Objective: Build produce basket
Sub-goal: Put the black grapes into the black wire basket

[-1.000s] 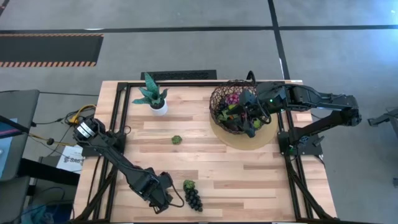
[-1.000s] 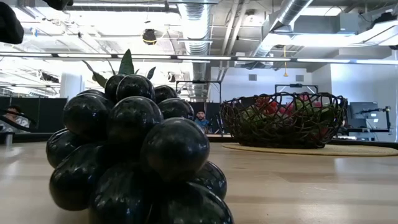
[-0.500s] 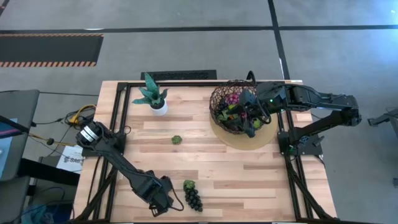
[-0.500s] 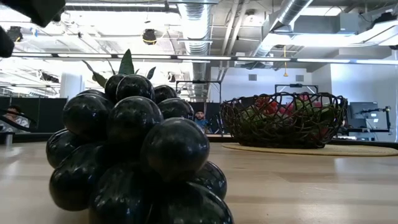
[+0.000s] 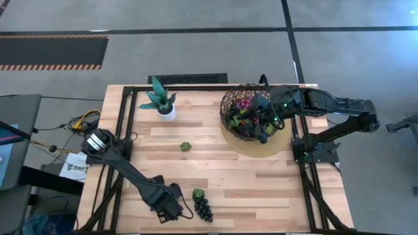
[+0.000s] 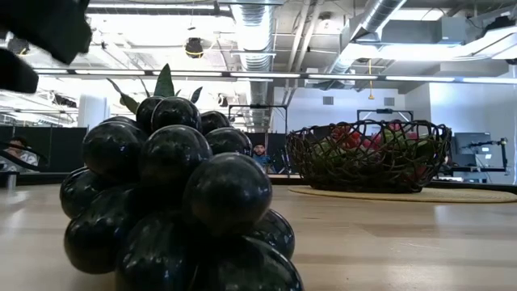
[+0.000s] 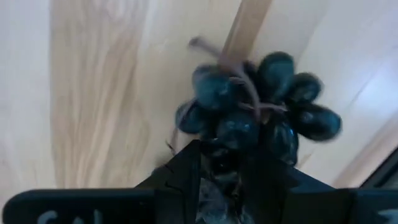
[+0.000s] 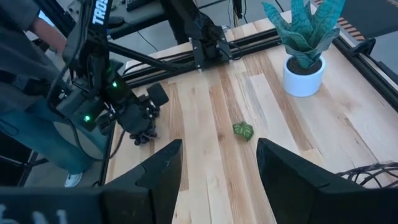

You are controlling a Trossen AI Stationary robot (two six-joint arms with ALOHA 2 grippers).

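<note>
Down at the near edge of the table (image 5: 215,166), we found the left gripper (image 5: 177,210) with its jaws partly closed and the black grape bunch (image 7: 258,102) lying just ahead of its fingers (image 7: 186,171); from the wrist view we could not tell whether the fingers actually pinched the bunch or only touched its underside. From above, another bunch sat just beside the gripper, with a small green piece (image 5: 198,194) touching its far end. At table height the bunch filled the foreground, resting on the wood. Our right gripper (image 5: 264,121) hung over the basket (image 5: 230,108), its two fingers (image 8: 158,174) standing well apart with nothing between them. The basket rested on a flat tan disc (image 5: 277,147) at the table's far right, and purple, magenta and green produce (image 5: 243,111) lay inside it. Another small green piece (image 5: 186,147) lay alone near the middle of the table, well apart from both grippers. A potted green plant (image 5: 160,101) stood upright toward the far edge, left of the basket. Across the room beyond the table we could make out a person (image 6: 260,155), small and distant.
</note>
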